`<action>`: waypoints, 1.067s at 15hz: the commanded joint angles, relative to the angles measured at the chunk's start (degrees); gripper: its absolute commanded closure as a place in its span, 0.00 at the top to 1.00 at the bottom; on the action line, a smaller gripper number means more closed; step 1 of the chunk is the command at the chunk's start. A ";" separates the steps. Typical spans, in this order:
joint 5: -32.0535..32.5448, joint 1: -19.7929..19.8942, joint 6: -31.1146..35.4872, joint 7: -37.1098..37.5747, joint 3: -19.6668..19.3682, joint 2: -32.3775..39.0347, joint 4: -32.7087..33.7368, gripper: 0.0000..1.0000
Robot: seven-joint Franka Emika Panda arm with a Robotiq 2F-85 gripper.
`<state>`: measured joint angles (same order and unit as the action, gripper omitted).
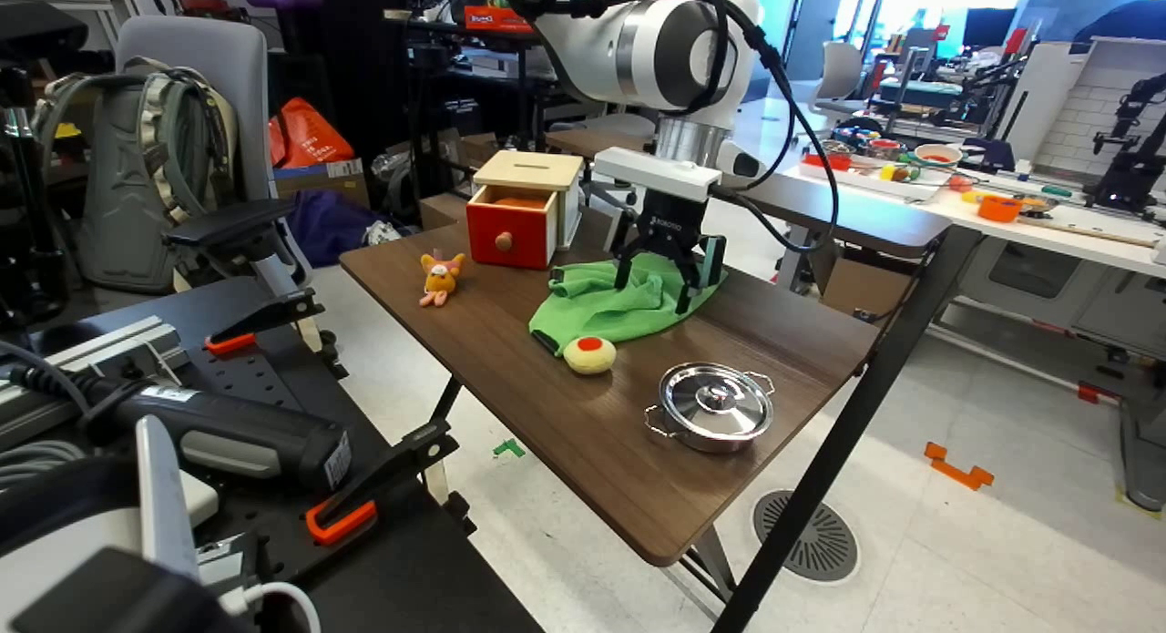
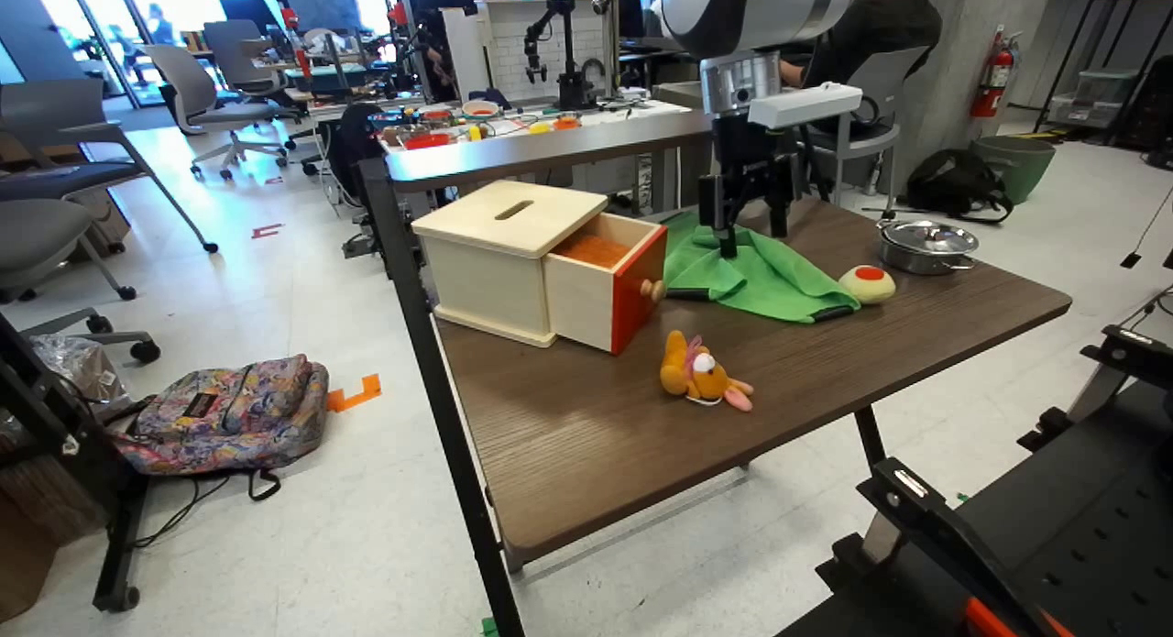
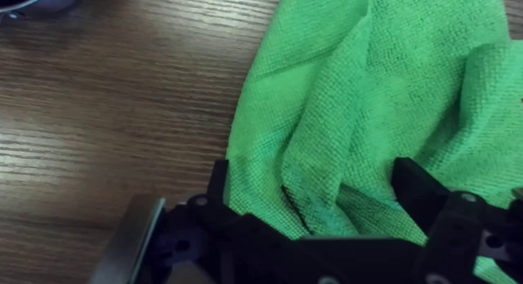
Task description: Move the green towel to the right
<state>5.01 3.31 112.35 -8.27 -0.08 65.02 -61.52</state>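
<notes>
The green towel lies rumpled on the brown table, with black strips at some corners; it shows also in an exterior view. My gripper points down over the towel's rear part; it shows also in an exterior view. In the wrist view, my gripper is open with its fingers wide apart. Folds of the towel show between and below the fingers. The left finger is by the towel's edge and the right finger is over the cloth. I cannot tell whether the fingertips touch it.
A wooden box with an open red drawer stands beside the towel. A yellow toy with a red spot touches or nearly touches the towel's front corner. A lidded metal pot and an orange plush toy are on the table.
</notes>
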 commanded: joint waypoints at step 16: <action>-1.22 4.33 -10.54 4.16 -2.79 8.86 17.34 1.00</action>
<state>4.98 6.94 104.52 -4.77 -2.54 72.17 -48.32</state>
